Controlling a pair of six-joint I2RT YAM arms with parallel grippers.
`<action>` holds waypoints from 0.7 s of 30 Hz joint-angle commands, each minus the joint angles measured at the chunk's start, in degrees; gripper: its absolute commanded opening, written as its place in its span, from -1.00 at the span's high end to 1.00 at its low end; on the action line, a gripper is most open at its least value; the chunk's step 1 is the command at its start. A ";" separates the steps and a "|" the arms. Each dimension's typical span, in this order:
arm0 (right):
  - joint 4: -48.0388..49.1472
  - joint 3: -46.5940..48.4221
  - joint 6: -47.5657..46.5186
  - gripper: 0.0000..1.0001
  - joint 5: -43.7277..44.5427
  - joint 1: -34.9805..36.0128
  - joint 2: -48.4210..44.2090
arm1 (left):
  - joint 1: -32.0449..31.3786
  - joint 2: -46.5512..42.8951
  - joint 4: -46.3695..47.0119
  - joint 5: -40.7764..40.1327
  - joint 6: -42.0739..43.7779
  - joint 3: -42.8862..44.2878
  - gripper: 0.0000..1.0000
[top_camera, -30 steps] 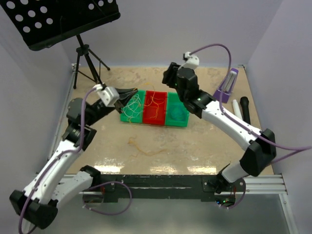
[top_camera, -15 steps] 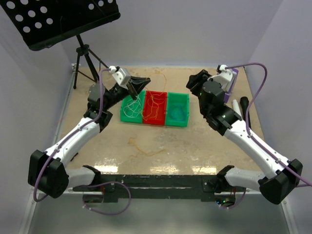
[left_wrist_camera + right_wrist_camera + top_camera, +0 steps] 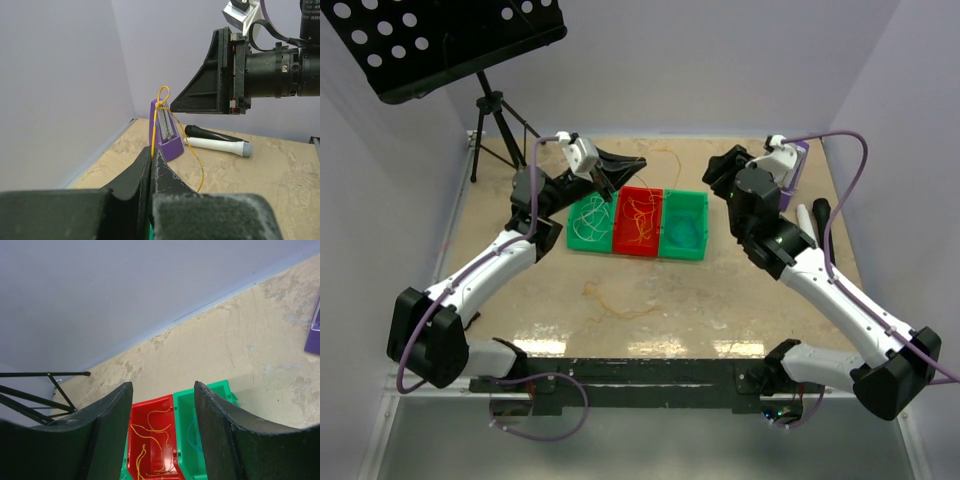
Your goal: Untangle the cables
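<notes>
A robotics lab: plain partition walls (image 3: 720, 60) box in a table (image 3: 720, 290) with an aluminium mounting rail (image 3: 860, 378).

Beige marbled counter (image 3: 720, 300). Far middle: three bins touching in a row, a green bin (image 3: 588, 222) at left, a red bin (image 3: 638, 220), then a second green bin (image 3: 684, 228). Near-left of centre: one loose cable (image 3: 610, 300), yellowish, lying tangled. Far right: purple metronome (image 3: 163, 132), upright; just nearer, a white microphone (image 3: 215, 145) and a black microphone (image 3: 205, 134) side by side. Far-left corner: black tripod (image 3: 498, 130).
</notes>
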 commanded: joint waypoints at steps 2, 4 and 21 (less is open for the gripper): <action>1.46 1.07 0.80 -0.13 1.12 -0.37 -3.43 | -0.22 0.94 3.06 1.05 1.64 2.47 1.00; 1.90 0.81 0.80 -0.13 1.82 -0.37 -5.19 | -0.04 1.38 1.47 -0.88 3.31 1.68 1.00; 5.77 -0.95 -2.54 -0.12 2.18 -0.37 -8.19 | 1.80 12.63 2.70 -8.80 18.43 -1.06 1.00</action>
